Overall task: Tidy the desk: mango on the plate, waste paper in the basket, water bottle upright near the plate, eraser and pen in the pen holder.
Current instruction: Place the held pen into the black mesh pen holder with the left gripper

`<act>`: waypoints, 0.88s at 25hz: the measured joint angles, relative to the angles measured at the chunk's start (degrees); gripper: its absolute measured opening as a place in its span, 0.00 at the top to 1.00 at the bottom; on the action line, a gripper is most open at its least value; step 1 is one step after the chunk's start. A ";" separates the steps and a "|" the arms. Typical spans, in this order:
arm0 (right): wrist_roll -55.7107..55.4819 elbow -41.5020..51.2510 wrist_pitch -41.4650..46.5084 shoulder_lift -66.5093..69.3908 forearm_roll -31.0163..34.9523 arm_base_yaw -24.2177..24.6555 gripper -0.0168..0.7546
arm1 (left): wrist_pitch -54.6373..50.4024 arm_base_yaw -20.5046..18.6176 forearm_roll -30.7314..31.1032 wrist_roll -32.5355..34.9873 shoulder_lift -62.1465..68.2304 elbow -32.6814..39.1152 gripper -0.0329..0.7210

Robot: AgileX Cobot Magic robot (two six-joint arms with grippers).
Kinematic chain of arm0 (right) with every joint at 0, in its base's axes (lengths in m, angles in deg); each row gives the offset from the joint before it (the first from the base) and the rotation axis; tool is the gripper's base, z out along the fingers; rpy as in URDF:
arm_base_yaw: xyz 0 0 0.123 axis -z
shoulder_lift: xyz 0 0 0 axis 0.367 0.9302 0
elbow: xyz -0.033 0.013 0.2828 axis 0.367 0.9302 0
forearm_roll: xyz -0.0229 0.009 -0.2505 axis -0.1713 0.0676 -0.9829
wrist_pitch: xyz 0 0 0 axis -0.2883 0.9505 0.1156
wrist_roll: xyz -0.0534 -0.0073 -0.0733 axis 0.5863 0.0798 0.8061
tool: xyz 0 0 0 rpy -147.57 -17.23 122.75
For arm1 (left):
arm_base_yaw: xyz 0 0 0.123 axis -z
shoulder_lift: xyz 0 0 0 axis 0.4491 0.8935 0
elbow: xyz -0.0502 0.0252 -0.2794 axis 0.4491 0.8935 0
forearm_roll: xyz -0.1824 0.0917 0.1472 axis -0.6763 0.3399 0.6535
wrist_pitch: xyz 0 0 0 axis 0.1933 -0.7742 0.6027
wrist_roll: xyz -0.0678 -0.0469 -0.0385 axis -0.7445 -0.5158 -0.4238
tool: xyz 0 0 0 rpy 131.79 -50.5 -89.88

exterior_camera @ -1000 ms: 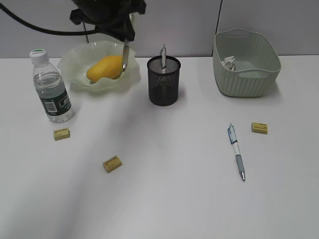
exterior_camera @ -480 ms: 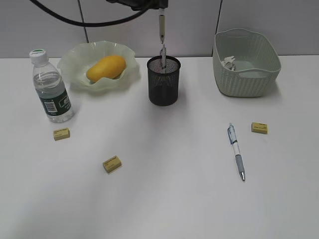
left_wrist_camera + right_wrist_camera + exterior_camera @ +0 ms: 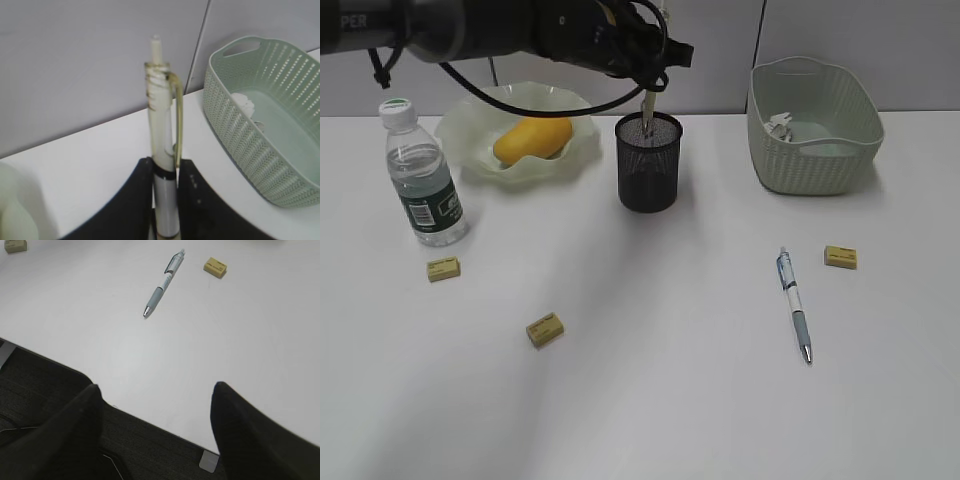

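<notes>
My left gripper (image 3: 165, 172) is shut on a pale pen (image 3: 162, 125), which stands upright between the jaws. In the exterior view this gripper (image 3: 651, 84) hangs just above the black mesh pen holder (image 3: 648, 180), with the pen (image 3: 646, 108) reaching down into its mouth. The mango (image 3: 531, 138) lies on the wavy green plate (image 3: 470, 135). Left of the plate stands the water bottle (image 3: 421, 176), upright. The waste paper (image 3: 781, 125) sits in the basket (image 3: 815, 150). A second pen (image 3: 794, 317) and three erasers (image 3: 444, 268) (image 3: 546, 329) (image 3: 840, 257) lie on the desk. My right gripper (image 3: 156, 386) is open and holds nothing.
The right gripper hovers over the desk's front edge (image 3: 150, 427), with dark floor below. From the right wrist, the loose pen (image 3: 162, 285) and an eraser (image 3: 215, 267) lie ahead. In the left wrist view, the basket (image 3: 235, 130) stands close on the right.
The left arm carried the pen from over the plate rightward to above the pen holder, then lowered it into the holder's mouth. Right gripper unchanged.
</notes>
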 joint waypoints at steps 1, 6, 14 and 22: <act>0.00 0.00 0.00 0.00 0.00 0.00 0.29 | 0.44 0.00 0.05 0.05 0.35 0.00 0.80; 0.00 0.00 0.00 0.00 0.00 0.00 0.29 | 2.48 0.05 1.00 0.14 2.07 0.00 0.80; 0.00 0.00 0.00 0.00 -0.05 0.00 0.29 | 0.72 0.05 1.84 0.14 4.02 0.00 0.80; 0.00 0.00 0.00 0.00 -0.05 0.00 0.29 | -2.11 0.05 1.90 0.14 4.02 0.00 0.49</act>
